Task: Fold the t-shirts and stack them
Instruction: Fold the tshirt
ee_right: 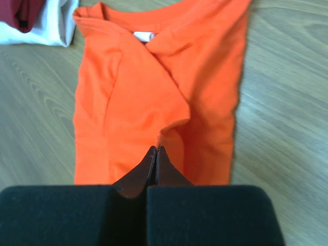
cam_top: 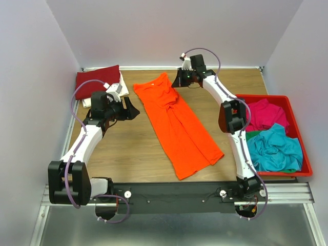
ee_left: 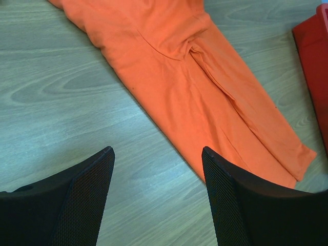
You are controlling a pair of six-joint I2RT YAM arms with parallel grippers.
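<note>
Right gripper [ee_right: 156, 149] pressed together at centre on the orange t-shirt [ee_right: 128, 102] fold; left gripper [ee_left: 156, 150] spread, lower frame

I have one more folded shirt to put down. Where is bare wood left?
Bare wood lies between the left arm and the orange shirt, and at the far right between the right arm and the red tray. The far-left corner is crowded by the dark red and white stack.
</note>
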